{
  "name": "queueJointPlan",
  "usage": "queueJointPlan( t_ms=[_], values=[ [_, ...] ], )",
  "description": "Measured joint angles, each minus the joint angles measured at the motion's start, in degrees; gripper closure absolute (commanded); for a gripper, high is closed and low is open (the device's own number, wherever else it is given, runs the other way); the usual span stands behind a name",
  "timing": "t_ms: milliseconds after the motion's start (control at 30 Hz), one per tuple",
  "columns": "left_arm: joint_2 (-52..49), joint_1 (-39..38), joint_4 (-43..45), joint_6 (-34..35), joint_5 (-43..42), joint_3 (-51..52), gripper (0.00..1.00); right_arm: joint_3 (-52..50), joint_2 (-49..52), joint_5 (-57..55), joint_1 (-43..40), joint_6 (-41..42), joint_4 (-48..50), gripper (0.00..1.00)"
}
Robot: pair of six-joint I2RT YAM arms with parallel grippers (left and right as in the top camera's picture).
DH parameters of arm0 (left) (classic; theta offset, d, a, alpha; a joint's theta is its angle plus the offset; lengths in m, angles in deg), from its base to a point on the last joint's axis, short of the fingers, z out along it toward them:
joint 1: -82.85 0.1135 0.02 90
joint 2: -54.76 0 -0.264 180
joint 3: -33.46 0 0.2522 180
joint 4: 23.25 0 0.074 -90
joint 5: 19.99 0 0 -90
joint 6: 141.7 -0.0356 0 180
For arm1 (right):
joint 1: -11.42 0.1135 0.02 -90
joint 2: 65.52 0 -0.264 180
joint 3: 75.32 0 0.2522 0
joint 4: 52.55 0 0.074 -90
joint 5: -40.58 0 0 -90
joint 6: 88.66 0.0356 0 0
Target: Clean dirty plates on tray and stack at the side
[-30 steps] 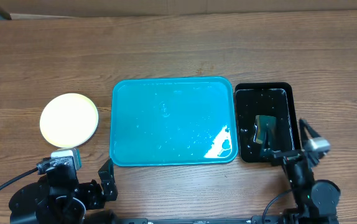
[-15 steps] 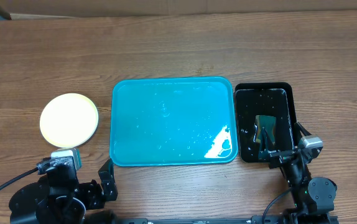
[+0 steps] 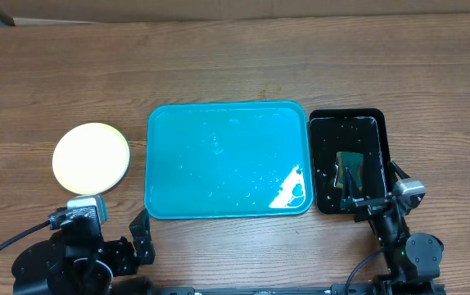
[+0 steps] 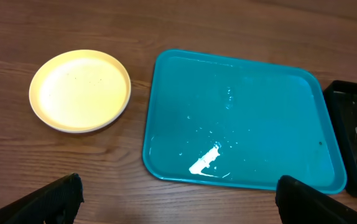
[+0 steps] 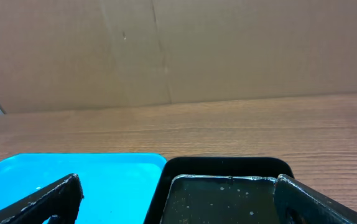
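Bench point(image 3: 235, 57) of brown wood carries everything. Largest on it is the teal tray point(image 3: 227, 160), lying at the middle. Its glossy floor shows only water beads and a white patch of glare toward the front right corner. Just beside its right edge sits the narrower black tray point(image 3: 325, 164), wet inside. Left of the teal tray, near it but not touching, a pale yellow-green plate point(image 3: 91, 156) lies face up on the wood with a few faint specks on it. Whether other plates lie under it cannot be told. A dark sponge point(image 3: 350, 168) rests in the front half of the black tray.

At the front left of the bench the left claw point(image 4: 178, 186) hangs with its fingers spread wide and empty. The right claw point(image 5: 177, 186), at the near end of the black tray, is likewise wide and holds nothing.
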Motion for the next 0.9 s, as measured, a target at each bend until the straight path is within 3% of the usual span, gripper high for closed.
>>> queueJointPlan(
  t_ms=[533,700,900],
  values=[
    [0.02,-1.05,-0.13,-0.04,0.81,0.09,0.00,0.00,0.00,0.00,0.00,0.00,0.00,0.00],
    [3.26,-7.08,8.20,-0.04,1.79,5.03,0.00,0.00,-0.02,0.00,0.00,-0.02,0.04,0.00],
    [12.24,-11.74,20.76,-0.04,2.43,20.00,0.00,0.00,0.00,-0.02,-0.02,-0.02,0.04,0.00]
  ],
)
